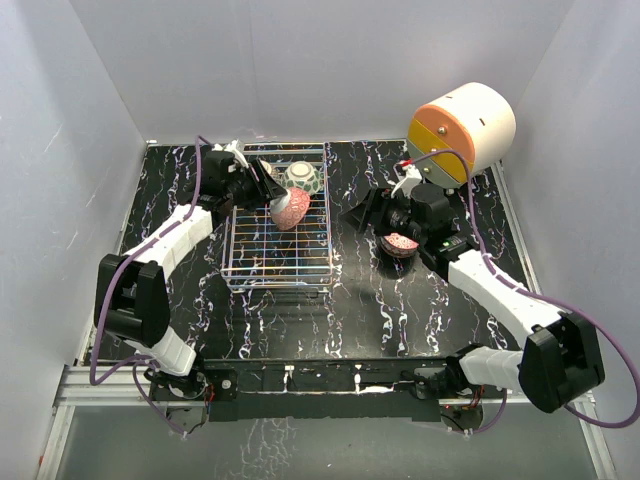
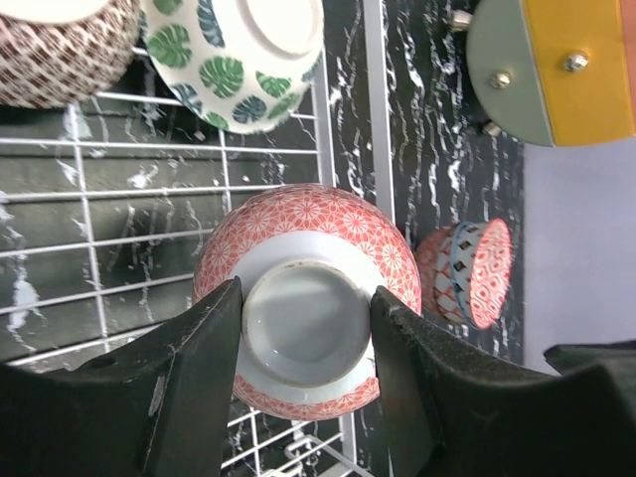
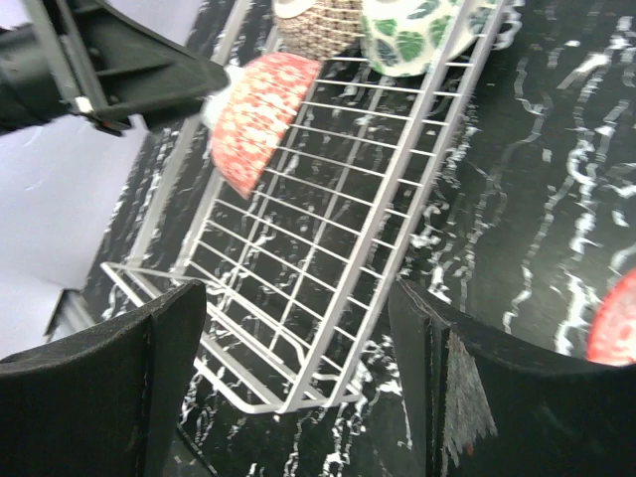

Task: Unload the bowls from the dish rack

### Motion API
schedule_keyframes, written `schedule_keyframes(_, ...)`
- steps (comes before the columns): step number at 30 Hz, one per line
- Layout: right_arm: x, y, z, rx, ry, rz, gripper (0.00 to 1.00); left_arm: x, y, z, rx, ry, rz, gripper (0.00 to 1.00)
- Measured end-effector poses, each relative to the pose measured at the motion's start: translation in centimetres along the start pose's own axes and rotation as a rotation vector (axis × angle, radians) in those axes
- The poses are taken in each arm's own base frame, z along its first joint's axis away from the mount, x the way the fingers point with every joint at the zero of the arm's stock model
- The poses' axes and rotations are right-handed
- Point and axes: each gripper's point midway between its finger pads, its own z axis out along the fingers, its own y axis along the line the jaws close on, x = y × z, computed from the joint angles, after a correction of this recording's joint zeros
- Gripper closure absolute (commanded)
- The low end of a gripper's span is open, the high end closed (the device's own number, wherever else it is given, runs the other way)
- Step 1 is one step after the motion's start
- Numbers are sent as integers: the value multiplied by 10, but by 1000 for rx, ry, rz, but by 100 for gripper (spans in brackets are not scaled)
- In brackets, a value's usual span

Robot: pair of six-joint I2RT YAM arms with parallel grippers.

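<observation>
Black marbled table (image 1: 390,305), dish rack (image 1: 270,255) — white walls (image 1: 320,60)

The left arm (image 1: 170,240) and right arm (image 1: 500,288) have white shells and black joints. Purple cables (image 1: 201,165) run along both.

Saw glossy glazed ceramic on the red-patterned bowl (image 2: 308,224), shiny metal wire in the dish rack (image 1: 275,250), matt black plastic on the left gripper fingers (image 2: 189,397).

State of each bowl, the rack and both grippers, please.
dish rack: two bowls inside
red bowl: held tilted over rack
left gripper: shut on red bowl's foot ring
leaf bowl: in rack
brown bowl: in rack
table bowl: out, on table
right gripper: open, empty
</observation>
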Motion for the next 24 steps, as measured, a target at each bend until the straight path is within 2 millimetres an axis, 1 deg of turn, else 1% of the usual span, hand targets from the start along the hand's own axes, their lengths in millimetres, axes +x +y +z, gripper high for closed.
schedule_keyframes(3,-1,14,9,-79,11,39,24,11,-3,0,53,19,-52,76)
schedule_keyframes(7,0,30,18,-164,25,84,25,16,-12,-7,117,7,-95,76)
schedule_keyframes(16,0,59,34,-291,47,137,26,-1,-44,-33,251,-86,-109,76)
schedule_keyframes(20,-5,71,42,-335,43,147,27,-4,-50,-35,280,-96,-114,76)
schedule_keyframes(24,-10,81,50,-371,40,157,27,-2,-49,-36,285,-90,-120,75)
